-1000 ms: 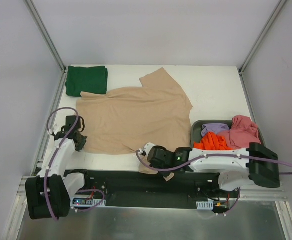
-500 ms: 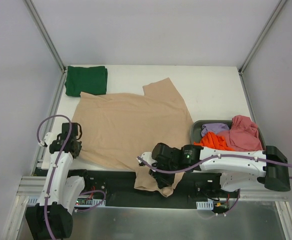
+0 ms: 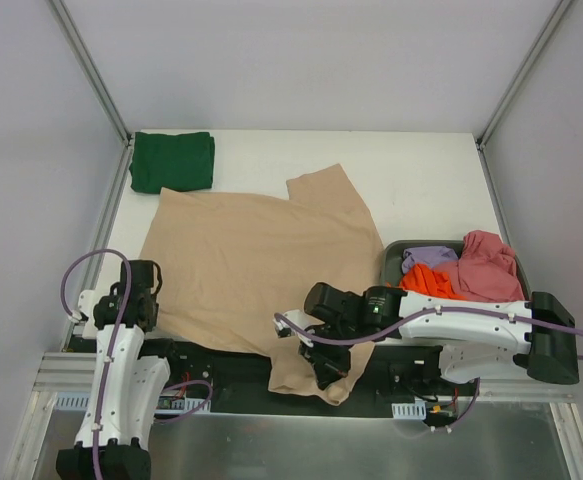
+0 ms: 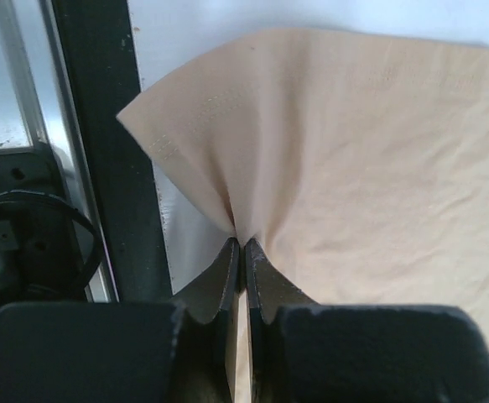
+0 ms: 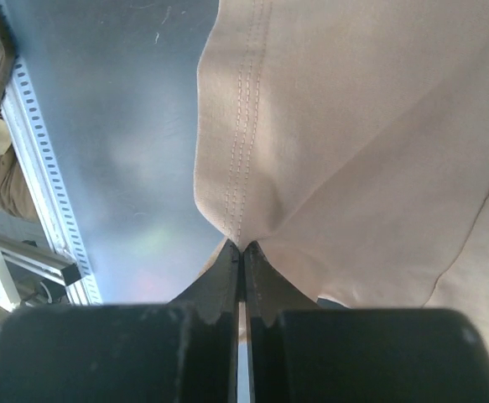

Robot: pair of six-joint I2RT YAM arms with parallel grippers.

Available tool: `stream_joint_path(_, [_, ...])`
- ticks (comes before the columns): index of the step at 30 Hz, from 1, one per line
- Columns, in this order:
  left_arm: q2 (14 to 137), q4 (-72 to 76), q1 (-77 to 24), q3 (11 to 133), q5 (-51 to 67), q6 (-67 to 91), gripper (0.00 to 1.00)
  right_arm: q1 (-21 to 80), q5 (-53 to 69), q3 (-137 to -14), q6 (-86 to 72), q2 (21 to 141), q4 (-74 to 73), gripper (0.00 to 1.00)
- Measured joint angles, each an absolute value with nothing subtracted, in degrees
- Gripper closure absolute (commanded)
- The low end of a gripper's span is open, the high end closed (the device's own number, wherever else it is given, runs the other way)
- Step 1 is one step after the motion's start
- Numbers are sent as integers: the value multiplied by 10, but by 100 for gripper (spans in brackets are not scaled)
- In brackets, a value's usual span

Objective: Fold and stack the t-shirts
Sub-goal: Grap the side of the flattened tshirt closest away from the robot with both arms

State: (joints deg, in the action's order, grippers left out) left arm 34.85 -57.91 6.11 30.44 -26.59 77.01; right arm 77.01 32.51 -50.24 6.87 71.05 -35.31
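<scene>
Gripping the beige t-shirt (image 3: 256, 260) at two points along its near edge. On the shirt's near-left corner: the left gripper (image 4: 241, 245), closed tight, with a pinch of cloth caught between the tips and fanning out beyond them. On the shirt's near-right side: the right gripper (image 5: 242, 248), also fully closed, clamped on a double-stitched hem. Spread mostly flat over the white table (image 3: 421, 170), with one sleeve pointing away at the far side and the near-right part off the table's front, draped over the black base strip (image 3: 221, 362). Right at the shirt's far-left corner, touching or not impossible to tell: a folded dark green t-shirt (image 3: 172, 160). Just beside the shirt's right edge: a grey tub (image 3: 389, 262), holding a lilac t-shirt (image 3: 429, 257), an orange-red t-shirt (image 3: 426, 283) and a pink t-shirt (image 3: 486, 262), all crumpled, with the pink one farthest from the beige shirt.
</scene>
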Motion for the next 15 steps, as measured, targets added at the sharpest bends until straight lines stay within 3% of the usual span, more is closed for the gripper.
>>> stream_joint_path(7, [310, -610, 61, 303, -276, 802, 100, 724, 336, -503, 75, 710, -364, 100])
stream_joint_path(15, [358, -513, 61, 302, -213, 752, 100, 640, 226, -539, 70, 711, -397, 100])
